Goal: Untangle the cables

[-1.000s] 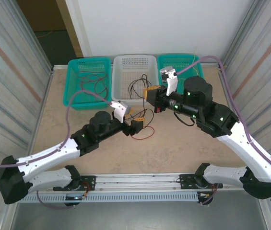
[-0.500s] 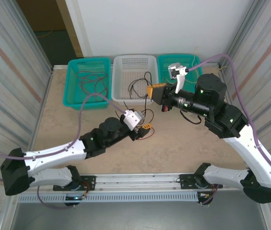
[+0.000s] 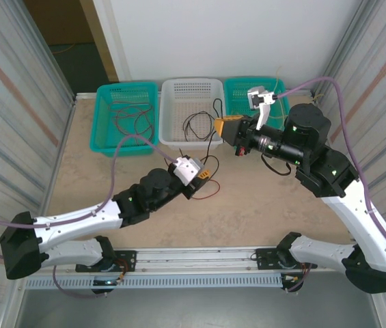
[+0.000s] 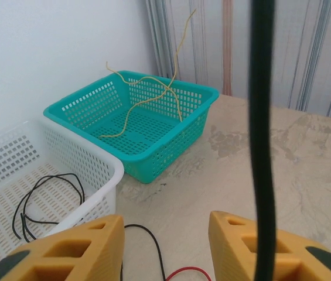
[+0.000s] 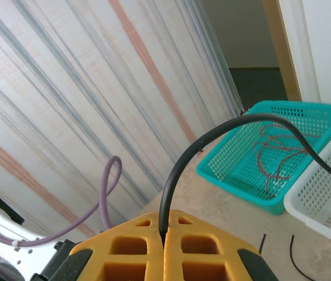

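The cables lie in a small tangle on the table: a black cable (image 3: 211,147) rises from it to my right gripper (image 3: 223,126), which is shut on it and held above the white basket's front edge. In the right wrist view the black cable (image 5: 224,126) arches out from between the closed pads (image 5: 165,234). A red cable (image 3: 210,195) loops on the table beside my left gripper (image 3: 203,176). That gripper (image 4: 165,225) is well above the table, jaws apart, with a thin black strand (image 4: 153,246) and the red loop (image 4: 188,272) between them, untouched. The taut black cable (image 4: 262,117) hangs in front of its right finger.
Three baskets stand at the back: a teal basket (image 3: 104,137) with reddish cables (image 3: 128,119), a white basket (image 3: 169,89) with a coiled black cable (image 3: 196,124), and a teal basket (image 4: 153,161) holding a yellow cable (image 4: 147,99). Striped walls close both sides.
My left gripper moved right toward the red loop and its jaws narrowed. My right gripper drew up and to the right, still shut on the black cable.
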`<state>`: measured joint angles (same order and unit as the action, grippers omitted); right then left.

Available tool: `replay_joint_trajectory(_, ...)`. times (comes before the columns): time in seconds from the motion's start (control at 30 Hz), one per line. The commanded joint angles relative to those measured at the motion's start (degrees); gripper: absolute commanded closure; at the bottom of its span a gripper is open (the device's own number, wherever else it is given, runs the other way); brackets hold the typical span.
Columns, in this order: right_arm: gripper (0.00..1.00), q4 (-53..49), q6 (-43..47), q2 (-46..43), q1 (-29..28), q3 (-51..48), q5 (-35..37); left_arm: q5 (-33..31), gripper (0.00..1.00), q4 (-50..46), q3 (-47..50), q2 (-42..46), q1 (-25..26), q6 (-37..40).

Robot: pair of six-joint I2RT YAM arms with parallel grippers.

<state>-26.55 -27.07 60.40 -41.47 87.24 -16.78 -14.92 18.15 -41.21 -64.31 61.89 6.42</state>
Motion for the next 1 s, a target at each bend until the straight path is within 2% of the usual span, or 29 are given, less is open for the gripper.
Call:
replay_joint_trajectory(0.0, 1.00, 2.81, -1.76, -1.00, 0.59, 0.17, -0.98, -1.03, 0.64, 0.48, 0.93, 1.80, 0.23, -2.41)
replay_joint_trajectory(0.2, 1.00, 5.51, -2.81, -1.96, 0.56, -2.50, -1.92, -0.11, 0.90, -0.16, 0.44, 2.26, 0.08, -11.05)
replay_joint_trajectory(0.27, 1.00, 6.88, -3.46, -2.67, 0.65, -3.82, -2.33, 0.17, 0.95, -0.22, 0.34, 2.30, -0.99, -16.39)
replay_joint_trajectory(0.33, 1.00, 8.98, -4.48, -3.44, 0.65, -5.54, -2.67, 3.29, 0.99, 0.59, 1.05, 2.44, -3.43, -24.09)
replay_joint_trajectory(0.37, 1.00, 9.74, -4.80, -3.45, 0.69, -6.15, -2.65, 4.99, 0.98, 1.54, 1.63, 2.38, -4.21, -26.58)
replay_joint_trajectory(0.4, 1.00, 10.13, -5.05, -3.45, 0.63, -6.54, -2.48, 6.07, 0.92, 2.74, 2.35, 2.35, -4.76, -28.23)
replay_joint_trajectory(0.47, 1.00, 9.67, -5.02, -4.93, 0.67, -6.62, -1.42, 7.50, 0.70, 4.56, 3.84, 2.44, -4.85, -28.65)
replay_joint_trajectory(0.5, 1.00, 9.40, -4.85, -5.23, 0.68, -6.56, -0.79, 7.37, 0.65, 4.87, 4.43, 2.57, -4.85, -29.07)
replay_joint_trajectory(0.63, 1.00, 8.89, -4.66, -5.84, 1.27, -6.34, -0.24, 8.52, 0.63, 4.11, 5.74, 3.29, -4.91, -29.57)
replay_joint_trajectory(0.73, 1.00, 8.67, -4.88, -5.74, 1.63, -6.24, -0.52, 9.83, 0.66, 3.39, 6.05, 3.71, -4.92, -29.71)
replay_joint_trajectory(0.83, 1.00, 8.88, -5.18, -5.43, 1.66, -6.29, -0.72, 9.26, 0.69, 3.38, 6.41, 3.99, -4.91, -29.97)
replay_joint_trajectory(0.97, 1.00, 8.56, -5.27, -4.86, 1.63, -6.14, -0.37, 7.42, 0.67, 1.61, 6.22, 5.01, -4.86, -29.71)
